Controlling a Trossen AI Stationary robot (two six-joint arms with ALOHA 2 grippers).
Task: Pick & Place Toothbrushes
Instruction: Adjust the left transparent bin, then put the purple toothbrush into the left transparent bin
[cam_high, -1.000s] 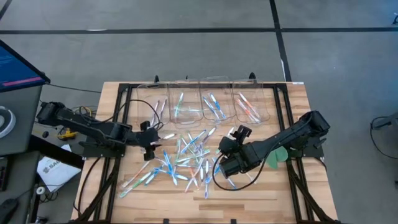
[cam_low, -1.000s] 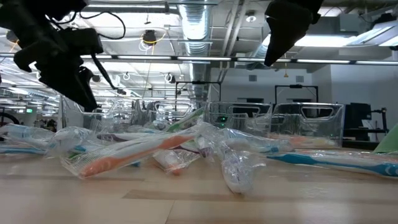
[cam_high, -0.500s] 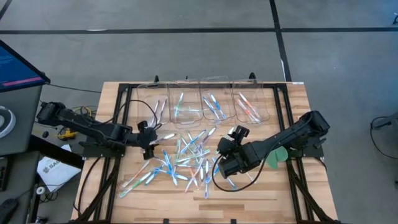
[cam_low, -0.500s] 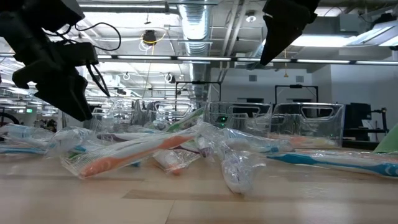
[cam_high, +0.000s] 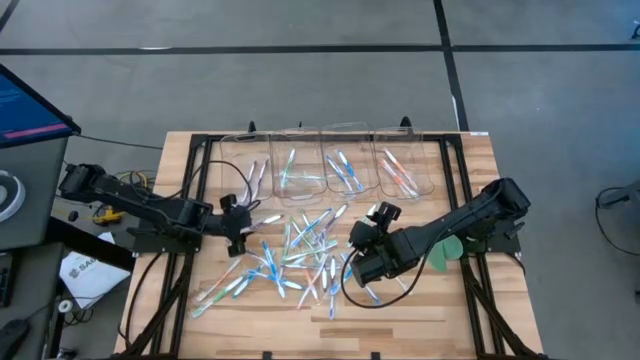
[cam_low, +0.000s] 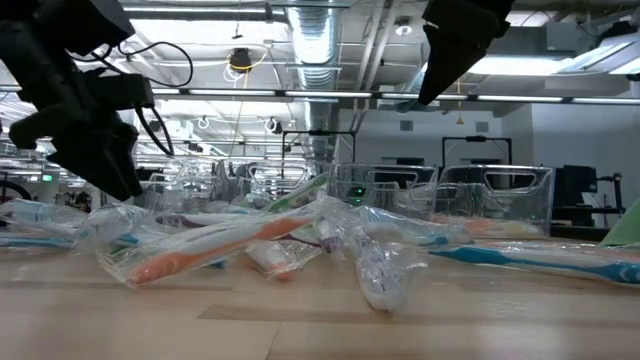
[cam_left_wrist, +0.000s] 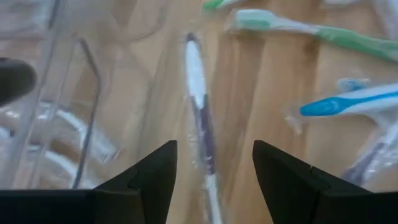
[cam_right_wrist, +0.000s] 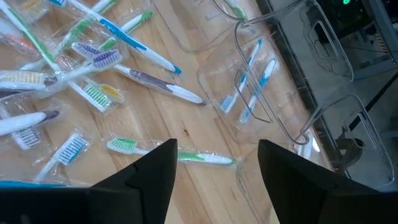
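Note:
Many toothbrushes (cam_high: 300, 255) in clear wrappers lie scattered flat on the wooden table, and a few more lie inside the clear bins (cam_high: 345, 170) at the far edge. My left gripper (cam_high: 244, 221) is low at the pile's left end. Its fingers (cam_left_wrist: 214, 149) are open and stand on either side of a white and purple toothbrush (cam_left_wrist: 200, 106) that lies on the table; I see no touch. My right gripper (cam_high: 375, 214) hangs open above the pile's right part (cam_right_wrist: 214, 149), over a green toothbrush (cam_right_wrist: 168, 152), with nothing between its fingers.
Several clear bins (cam_high: 300, 160) stand in a row along the far edge. A flat green disc (cam_high: 447, 250) lies right of the pile, under the right arm. Black frame rails (cam_high: 190, 200) run along both sides. Bare wood lies toward the near edge (cam_high: 330, 335).
My left gripper has sunk a little toward the table and drawn slightly toward the left edge, at the pile's left end. The toothbrushes lie as before.

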